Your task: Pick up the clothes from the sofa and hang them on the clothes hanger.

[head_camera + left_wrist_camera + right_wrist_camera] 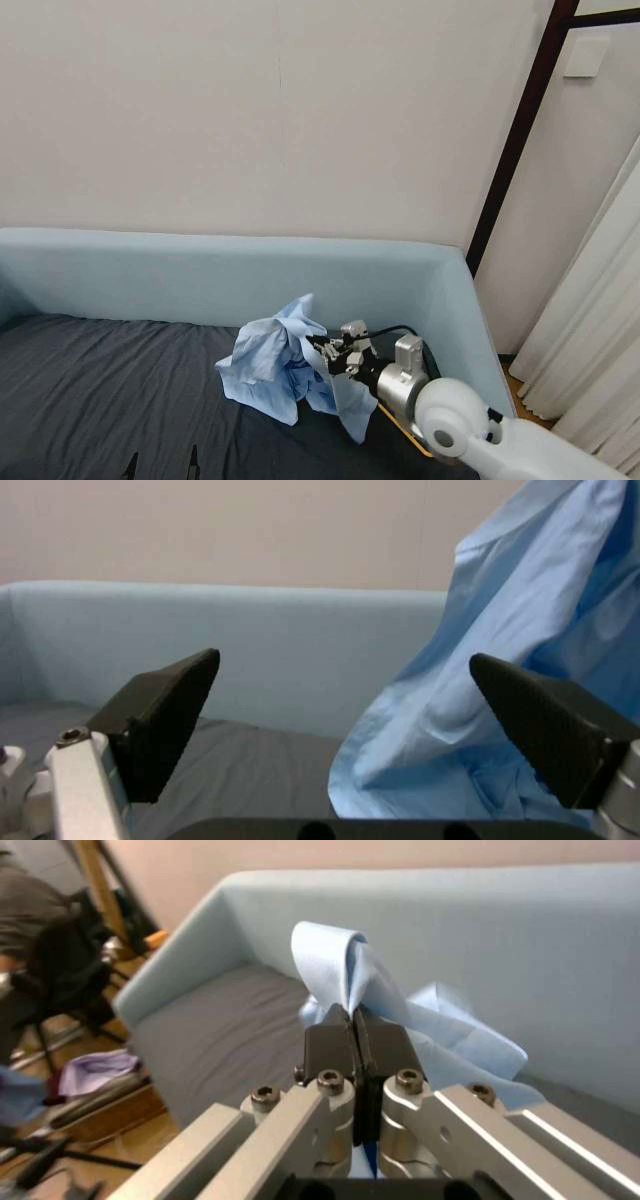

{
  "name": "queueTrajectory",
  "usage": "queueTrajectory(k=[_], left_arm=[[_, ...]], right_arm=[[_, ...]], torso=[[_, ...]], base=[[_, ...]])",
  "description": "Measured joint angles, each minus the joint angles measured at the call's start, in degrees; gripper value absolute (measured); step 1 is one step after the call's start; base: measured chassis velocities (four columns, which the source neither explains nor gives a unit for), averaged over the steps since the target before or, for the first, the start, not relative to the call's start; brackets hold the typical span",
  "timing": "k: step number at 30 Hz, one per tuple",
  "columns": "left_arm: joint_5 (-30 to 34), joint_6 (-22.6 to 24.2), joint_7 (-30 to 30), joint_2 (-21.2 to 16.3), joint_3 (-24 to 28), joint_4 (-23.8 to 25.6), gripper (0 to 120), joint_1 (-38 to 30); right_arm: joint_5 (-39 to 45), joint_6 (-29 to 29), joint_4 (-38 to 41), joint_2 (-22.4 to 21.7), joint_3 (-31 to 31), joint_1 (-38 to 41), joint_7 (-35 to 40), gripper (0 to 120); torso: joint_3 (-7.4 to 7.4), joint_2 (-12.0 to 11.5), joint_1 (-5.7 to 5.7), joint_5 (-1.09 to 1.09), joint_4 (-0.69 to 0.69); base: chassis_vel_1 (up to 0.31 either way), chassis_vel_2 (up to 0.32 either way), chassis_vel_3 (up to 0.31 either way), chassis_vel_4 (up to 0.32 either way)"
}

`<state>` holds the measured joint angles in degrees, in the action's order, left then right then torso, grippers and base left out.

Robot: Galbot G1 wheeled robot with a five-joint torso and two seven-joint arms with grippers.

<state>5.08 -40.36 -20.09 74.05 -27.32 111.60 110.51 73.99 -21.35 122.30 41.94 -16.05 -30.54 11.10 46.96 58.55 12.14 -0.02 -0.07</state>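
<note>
Shirt, light blue, crumpled: held up above the dark grey seat of the pale blue sofa, near the sofa's right-hand corner, close to the backrest. One fold is raised above the rest, which hangs down over the seat.

Right end effector: clenched on that raised fold, with cloth rising from between the closed jaws in the right wrist view.

Left end effector: released, jaws wide apart, grasping nothing; well above the seat, beside the shirt and facing the backrest.
</note>
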Motion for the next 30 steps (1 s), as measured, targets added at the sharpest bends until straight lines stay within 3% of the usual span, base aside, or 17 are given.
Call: queueTrajectory(k=[6, 9, 12, 24, 30], left_arm=[[-0.37, 0.00, -0.02, 0.37, 0.05, 0.64, 98, 0.76], [-0.80, -0.08, -0.10, 0.65, 0.10, 0.64, 98, 1.32], [-1.02, -0.17, -0.25, 0.79, 0.04, 0.35, 99, 2.00], [-0.99, -0.17, -0.36, 1.60, -0.10, -1.68, 99, 2.04], [-0.90, -0.16, -0.23, 1.03, -0.03, -4.13, 99, -0.47]], right_arm=[[3.01, -3.85, 0.12, -2.96, 2.92, 3.74, -7.61, 0], [-0.19, -3.86, -3.12, -2.91, 1.51, 2.96, -11.49, 0], [-7.35, -1.85, -9.23, -0.29, -2.89, 0.21, -15.55, 0], [-18.49, 4.60, -26.66, 12.26, -17.17, 0.78, -26.36, 0], [-22.45, 7.73, -32.56, 14.33, -17.99, 0.42, -31.49, 0]], torso=[[0.00, 0.00, 0.00, -0.02, 0.00], [0.00, 0.00, 0.00, -0.02, 0.00], [0.00, 0.00, 0.00, 0.00, -0.01], [0.00, 0.00, 0.00, -0.03, 0.02], [0.00, 0.00, 0.00, -0.01, 0.02]], base=[[0.000, 0.000, 0.000, 0.000], [0.000, 0.000, 0.000, 0.000], [0.000, 0.000, 0.000, 0.000], [0.000, 0.000, 0.000, 0.000], [0.000, 0.000, 0.000, 0.000]])
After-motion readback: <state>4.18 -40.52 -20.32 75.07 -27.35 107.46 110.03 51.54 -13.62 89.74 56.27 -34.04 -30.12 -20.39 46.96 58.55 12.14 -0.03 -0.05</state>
